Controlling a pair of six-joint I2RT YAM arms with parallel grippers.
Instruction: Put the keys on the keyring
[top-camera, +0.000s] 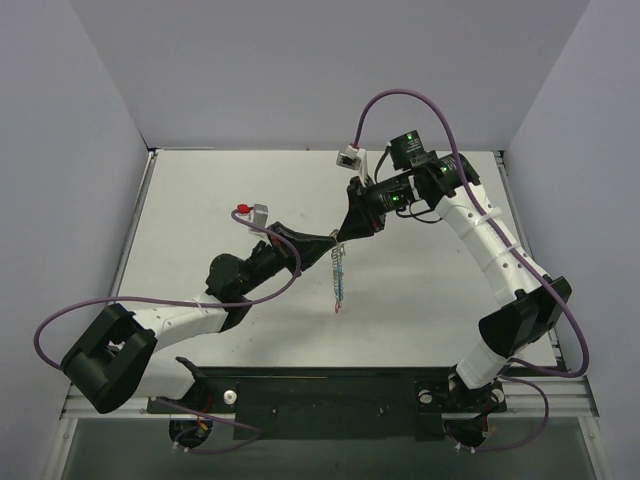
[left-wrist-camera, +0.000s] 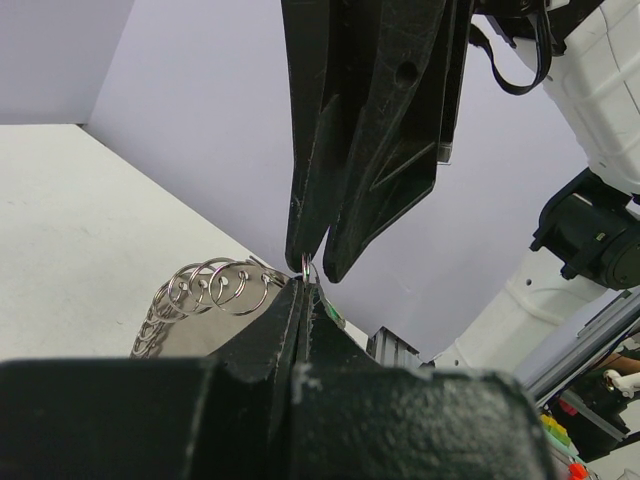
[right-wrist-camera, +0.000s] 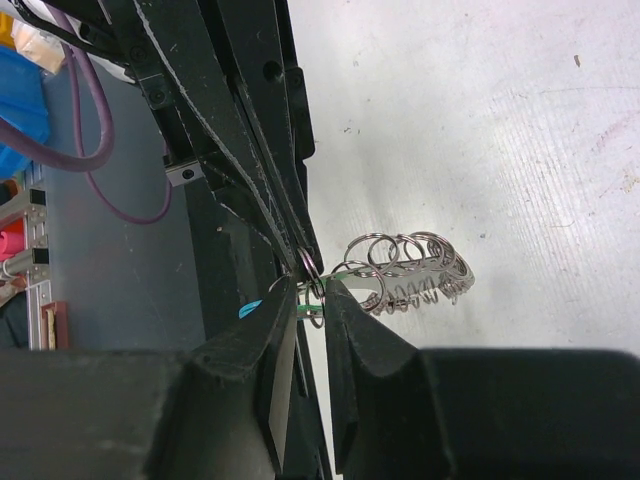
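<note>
The keyring (top-camera: 339, 275) is a long chain of silvery wire coils with a light-blue stretch. It hangs straight down toward the surface (top-camera: 200, 200), with a small red piece (top-camera: 336, 312) at its lower end. Its top carries a row of overlapping silver rings (left-wrist-camera: 215, 285). One small ring (right-wrist-camera: 312, 265) is clamped at the tip of the left pincer (left-wrist-camera: 303, 287). The green key (right-wrist-camera: 306, 299), only a sliver showing, sits in the narrow gap of the right pincer (right-wrist-camera: 312, 290), just beside that ring.
</note>
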